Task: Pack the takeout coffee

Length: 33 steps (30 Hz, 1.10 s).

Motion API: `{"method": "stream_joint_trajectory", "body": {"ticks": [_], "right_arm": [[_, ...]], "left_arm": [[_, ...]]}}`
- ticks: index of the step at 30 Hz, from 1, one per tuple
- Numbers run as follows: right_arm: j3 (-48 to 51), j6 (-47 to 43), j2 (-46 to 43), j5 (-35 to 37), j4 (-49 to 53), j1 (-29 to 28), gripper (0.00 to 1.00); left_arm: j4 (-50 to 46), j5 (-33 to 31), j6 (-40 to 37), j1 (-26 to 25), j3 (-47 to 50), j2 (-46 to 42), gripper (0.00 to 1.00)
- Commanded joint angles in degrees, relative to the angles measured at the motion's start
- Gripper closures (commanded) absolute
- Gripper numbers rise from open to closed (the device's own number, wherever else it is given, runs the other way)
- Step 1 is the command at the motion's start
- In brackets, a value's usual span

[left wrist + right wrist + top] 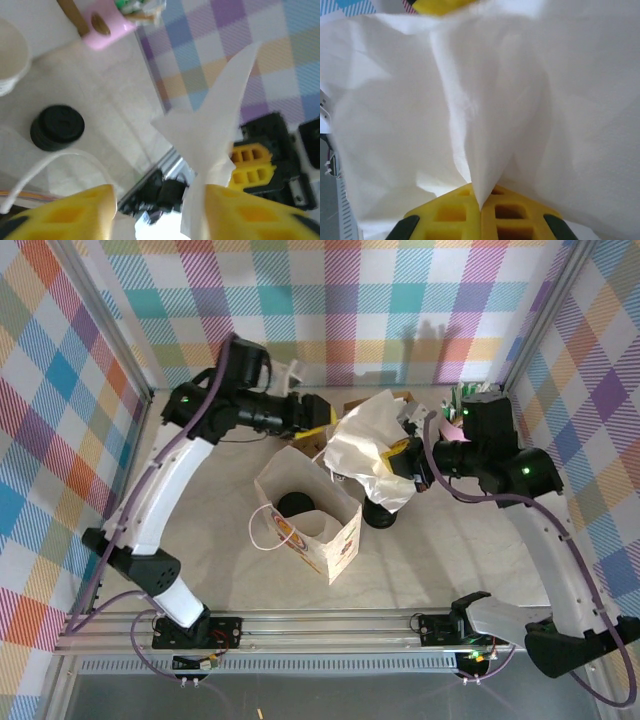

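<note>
Takeout coffee (295, 505) sits inside the bag (340, 540) mid worktop (230, 575); right claw (480, 204) clamps white paper (470, 100), left claw (160, 200) stands apart.

This is a robotics lab test cell. A pale table (450, 560) is boxed in by bright plaid cloth walls (400, 300) hung on aluminium frame posts (105, 320). A left arm (175, 490) and a right arm (555, 550) are bolted to a metal rail (330, 625) and trail purple cables (500, 498).
</note>
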<state>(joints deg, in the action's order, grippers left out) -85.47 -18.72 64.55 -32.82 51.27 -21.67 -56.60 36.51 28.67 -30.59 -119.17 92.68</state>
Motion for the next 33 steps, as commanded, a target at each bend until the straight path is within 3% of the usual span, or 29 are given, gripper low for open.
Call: {"method": "stream_joint_trajectory", "body": {"ticks": [1, 4, 8, 11, 14, 20, 33], "right_arm": [[-1.7, -1.0, 0.3, -2.5, -0.4, 0.2, 1.00], [-3.1, -2.5, 1.7, -3.4, 1.6, 0.2, 1.00], [-3.9, -3.1, 2.7, -6.3, 2.1, 0.2, 1.00], [-4.0, -3.0, 2.9, -9.1, 1.6, 0.2, 1.00], [-3.9, -3.0, 2.4, -11.2, 1.7, 0.2, 1.00], [-3.7, -3.2, 1.3, -14.1, 2.7, 0.1, 1.00], [-1.1, -4.7, -0.7, -13.2, 5.4, -1.6, 1.00]], "left_arm": [[7.1, -4.1, -5.5, 0.6, -2.7, -4.8, 0.37], [0.4, -8.0, -17.5, -1.9, -12.9, -2.9, 0.33], [-11.1, -11.4, -34.1, -11.2, -26.4, 3.0, 0.29], [-11.8, -12.8, -41.5, -16.7, -24.6, 3.6, 0.24], [-11.8, -13.0, -47.6, -19.0, -20.9, 3.0, 0.19], [-10.3, -11.9, -53.0, -19.1, -17.4, 2.9, 0.13], [-15.9, -12.7, -57.1, -19.2, -23.6, 6.7, 0.14]]}}
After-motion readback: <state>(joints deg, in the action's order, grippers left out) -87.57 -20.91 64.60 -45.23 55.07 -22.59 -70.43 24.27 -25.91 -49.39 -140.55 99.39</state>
